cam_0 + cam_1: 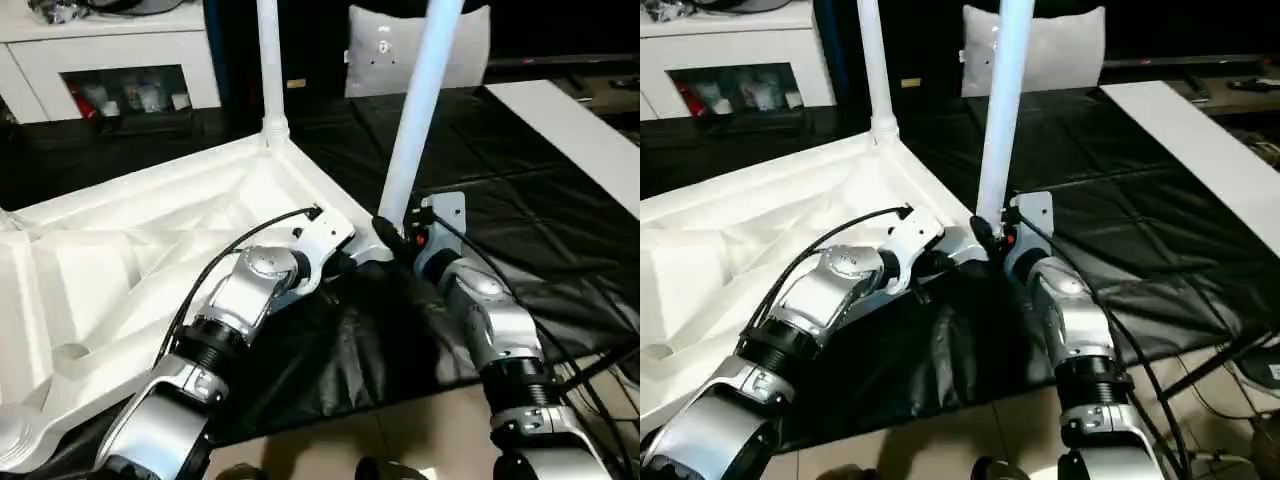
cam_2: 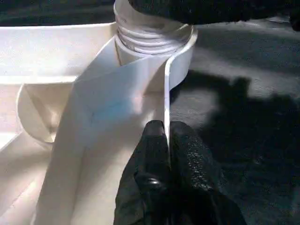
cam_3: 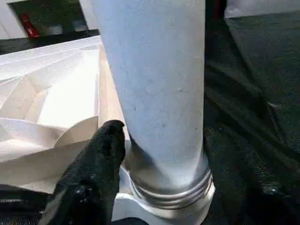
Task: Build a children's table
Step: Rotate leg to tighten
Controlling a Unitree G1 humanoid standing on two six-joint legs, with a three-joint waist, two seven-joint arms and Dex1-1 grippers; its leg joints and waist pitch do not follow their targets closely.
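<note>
**Near leg seated in corner socket**

The near leg (image 1: 415,110) stands almost upright in the tabletop's (image 1: 150,250) corner socket (image 2: 180,61), threads still showing. The right gripper (image 1: 392,236), nearer, brackets its base, grip unclear. The left gripper (image 2: 165,140) pinches the tabletop's rim beside that socket.

Beside the right gripper (image 3: 154,154), the near leg (image 1: 418,110) runs off the picture's upper edge like the far leg (image 1: 269,60), its threaded collar (image 2: 150,35) is half hidden, and the table top (image 1: 130,250) beyond the left gripper (image 2: 166,140) is cut off.
</note>
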